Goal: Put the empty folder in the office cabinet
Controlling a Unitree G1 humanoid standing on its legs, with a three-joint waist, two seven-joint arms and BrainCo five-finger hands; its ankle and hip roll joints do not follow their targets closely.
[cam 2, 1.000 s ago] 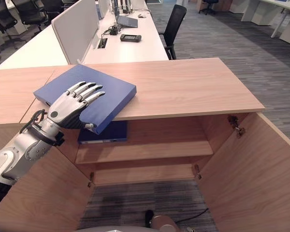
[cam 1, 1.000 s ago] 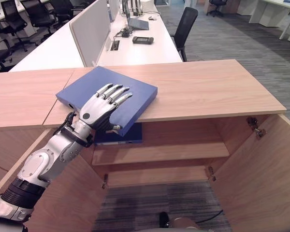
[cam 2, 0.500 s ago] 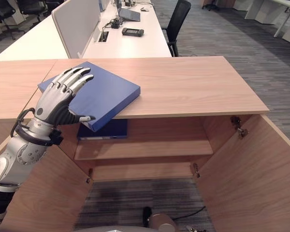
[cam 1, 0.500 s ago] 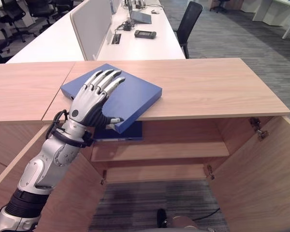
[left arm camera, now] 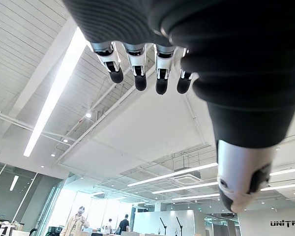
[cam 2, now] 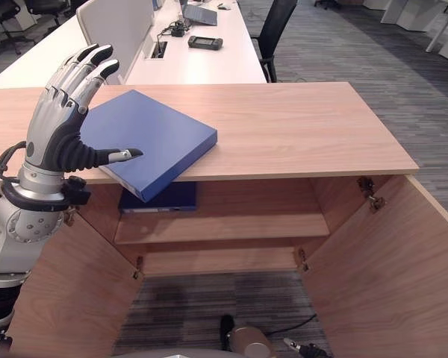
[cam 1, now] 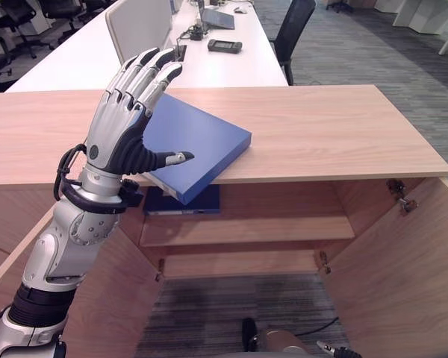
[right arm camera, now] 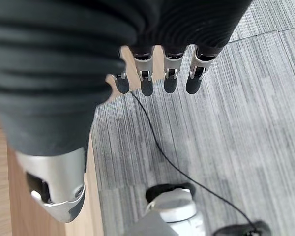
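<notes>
1. My left hand (cam 1: pixel 122 123) is raised upright in front of the left part of the cabinet (cam 1: pixel 403 268), palm side turned toward the far side, fingers (cam 1: pixel 145 71) straight and held close together, pointing up.
2. The thumb (cam 1: pixel 168 159) of that hand juts out sideways toward the right, apart from the fingers. The hand holds nothing and its fingers are spread away from the thumb.
3. The left forearm rises steeply from the lower left, the wrist standing just before the front edge of the cabinet top (cam 1: pixel 321 134).
4. In the left wrist view the fingers of this hand (left arm camera: pixel 187 59) are extended against a ceiling with strip lights (left arm camera: pixel 54 93).
5. The blue folder (cam 1: pixel 196 142) lies flat on the cabinet top near its front left corner, turned at an angle, with one corner overhanging the front edge. I cannot tell whether the thumb touches it.
6. The cabinet stands open: the right door (cam 2: pixel 373 276) is swung forward. A second blue folder (cam 2: pixel 160 200) lies on the upper shelf (cam 2: pixel 231 227) at its left end, below the overhanging corner.
7. My right hand (right arm camera: pixel 64 64) hangs over the grey carpet floor (right arm camera: pixel 226 118), fingers straight and relaxed, holding nothing.
8. Beyond the cabinet stands a white desk (cam 1: pixel 224 67) with a black chair (cam 1: pixel 295 26) beside it.
</notes>
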